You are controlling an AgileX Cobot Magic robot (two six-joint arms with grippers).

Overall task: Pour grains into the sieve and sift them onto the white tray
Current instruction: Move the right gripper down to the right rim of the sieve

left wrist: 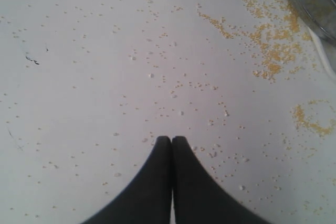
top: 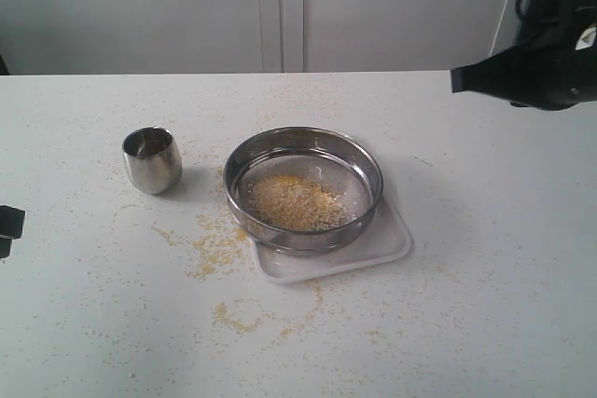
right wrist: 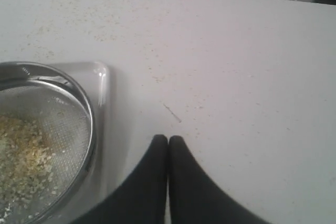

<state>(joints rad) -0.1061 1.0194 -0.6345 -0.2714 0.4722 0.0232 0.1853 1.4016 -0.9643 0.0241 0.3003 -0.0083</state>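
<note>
The steel sieve (top: pixel 303 188) rests on the white tray (top: pixel 392 240) in the middle of the table, with a pile of yellow and pale grains (top: pixel 294 202) on its mesh. Its rim (right wrist: pixel 86 114) and the tray's corner (right wrist: pixel 102 77) also show in the right wrist view. My right gripper (top: pixel 457 79) hovers high at the far right, shut and empty (right wrist: pixel 168 139). My left gripper (left wrist: pixel 171 139) is shut and empty above the grain-strewn table; only a dark part of it (top: pixel 9 226) shows at the exterior view's left edge.
A small steel cup (top: pixel 152 159) stands upright left of the sieve. Spilled grains (top: pixel 215 244) lie scattered on the table left of and in front of the tray, also seen as yellow patches (left wrist: pixel 273 51). A wall runs behind the table.
</note>
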